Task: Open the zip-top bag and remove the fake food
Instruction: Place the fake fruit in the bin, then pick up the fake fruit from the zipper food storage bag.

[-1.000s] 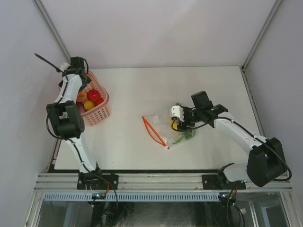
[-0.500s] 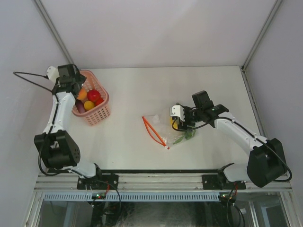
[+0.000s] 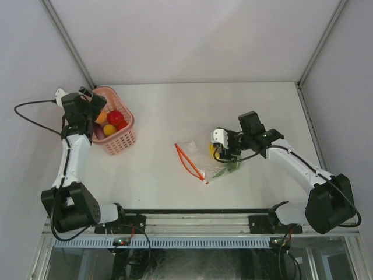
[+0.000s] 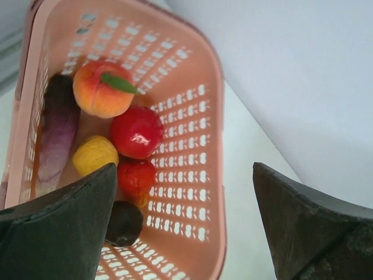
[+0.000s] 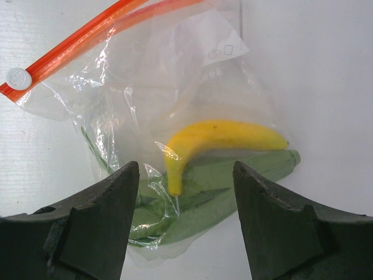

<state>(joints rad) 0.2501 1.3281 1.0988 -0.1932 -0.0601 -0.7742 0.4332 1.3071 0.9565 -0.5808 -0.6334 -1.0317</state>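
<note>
The clear zip-top bag (image 3: 198, 153) lies on the table with its red-orange zipper strip (image 5: 76, 41) on the left side. Inside it, fake food shows through the plastic: a yellow banana (image 5: 221, 137) on a green leafy piece (image 5: 233, 186). My right gripper (image 3: 223, 151) hovers over the bag's right part; in the right wrist view the right gripper (image 5: 186, 227) is open, with nothing between its fingers. My left gripper (image 3: 92, 100) is open above the pink basket (image 3: 119, 143), also empty (image 4: 183, 233).
The pink perforated basket (image 4: 192, 76) at the table's back left holds a peach (image 4: 102, 88), a red round piece (image 4: 137, 131), a yellow piece (image 4: 93, 154) and a purple eggplant (image 4: 58, 137). White walls close in the table on three sides.
My left arm has unfolded and swung outward to the left, and its gripper has risen and turned. The right arm and the bag have hardly moved.
</note>
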